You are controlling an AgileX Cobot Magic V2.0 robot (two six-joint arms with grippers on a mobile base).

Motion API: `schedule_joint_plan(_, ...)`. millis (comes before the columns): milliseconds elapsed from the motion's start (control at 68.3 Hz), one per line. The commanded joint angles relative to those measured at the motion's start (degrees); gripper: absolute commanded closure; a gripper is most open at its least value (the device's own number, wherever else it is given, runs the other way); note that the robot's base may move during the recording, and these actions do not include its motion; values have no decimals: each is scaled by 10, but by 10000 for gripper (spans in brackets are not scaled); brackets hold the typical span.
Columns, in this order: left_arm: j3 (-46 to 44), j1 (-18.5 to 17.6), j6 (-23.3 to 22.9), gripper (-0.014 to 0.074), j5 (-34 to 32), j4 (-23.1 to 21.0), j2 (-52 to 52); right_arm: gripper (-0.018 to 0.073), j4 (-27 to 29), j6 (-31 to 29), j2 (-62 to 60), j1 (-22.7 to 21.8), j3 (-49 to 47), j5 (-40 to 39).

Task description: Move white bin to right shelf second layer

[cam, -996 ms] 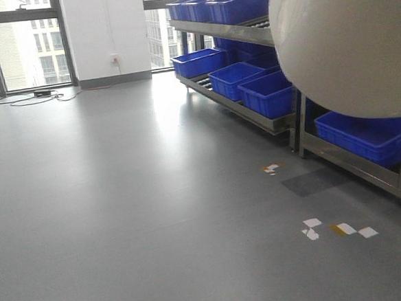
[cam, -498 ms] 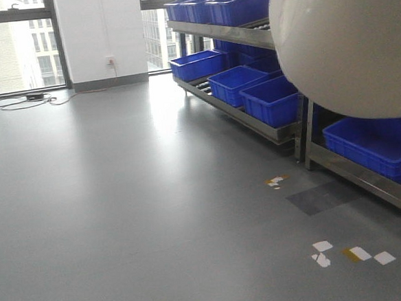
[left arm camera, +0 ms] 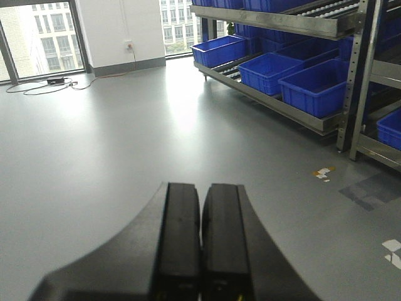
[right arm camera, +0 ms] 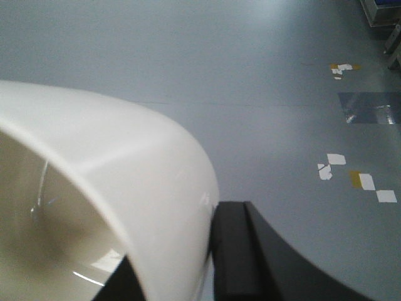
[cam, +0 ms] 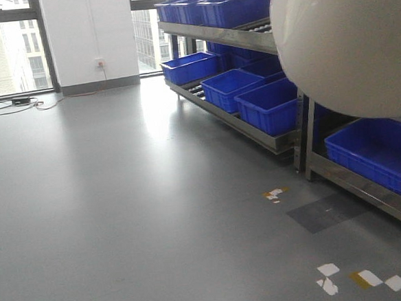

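The white bin (cam: 348, 40) is held up close to the front camera and fills the upper right of that view. In the right wrist view my right gripper (right arm camera: 188, 269) is shut on the bin's wall (right arm camera: 144, 182), one finger inside and one finger (right arm camera: 235, 251) outside, carried above the grey floor. My left gripper (left arm camera: 202, 238) is shut and empty, its two black fingers pressed together over the floor. The shelf's second layer (cam: 213, 31) is a steel roller level holding blue crates; it also shows in the left wrist view (left arm camera: 294, 14).
Steel racks run along the right with blue crates (cam: 269, 104) on the low level and more (cam: 379, 148) nearer. Tape marks (cam: 361, 277) and a dark patch (cam: 327, 212) lie on the floor. Windows, a white wall and cables (cam: 11, 105) are at the far left.
The view has shifted: the racks and floor tape marks have slid down and right in the picture, the windows to the left. The bin stays fixed in the right gripper.
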Motion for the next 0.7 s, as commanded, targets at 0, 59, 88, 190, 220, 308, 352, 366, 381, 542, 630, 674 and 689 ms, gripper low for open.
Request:
schedule_joint_plan(0,21,-3,-2,512,-49,0,-8,503,-3,0,-4,-2,-17,-49)
schedule_joint_plan(59,21,-3,-2,512,-49,0,-8,503,-3,0,-4,-2,-17,-49)
schedule_joint_plan(88,21,-3,-2,512,-49,0,-8,503,-3,0,-4,-2,-17,-49)
schedule_joint_plan(190,21,-3,-2,512,-49,0,-8,503,-3,0,-4,-2,-17,-48)
schedule_joint_plan(220,21,-3,-2,512,-49,0,-8,503,-3,0,-4,-2,-17,-48)
schedule_joint_plan(308,21,-3,-2,512,-49,0,-8,503,-3,0,-4,-2,-17,-48)
schedule_joint_plan(352,21,-3,-2,512,-49,0,-8,503,-3,0,-4,-2,-17,-48)
schedule_joint_plan(366,21,-3,-2,512,-49,0,-8,503,-3,0,-4,-2,-17,-48)
schedule_joint_plan(381,21,-3,-2,512,-49,0,-8,503,-3,0,-4,-2,-17,-48)
schedule_joint_plan(542,21,-3,-2,512,-49,0,-8,503,-3,0,-4,-2,-17,-48)
schedule_joint_plan(630,21,-3,-2,512,-49,0,-8,503,-3,0,-4,-2,-17,-48)
schedule_joint_plan(674,21,-3,-2,512,-49,0,-8,503,-3,0,-4,-2,-17,-48)
schedule_joint_plan(689,21,-3,-2,512,-49,0,-8,503,-3,0,-4,-2,-17,-48)
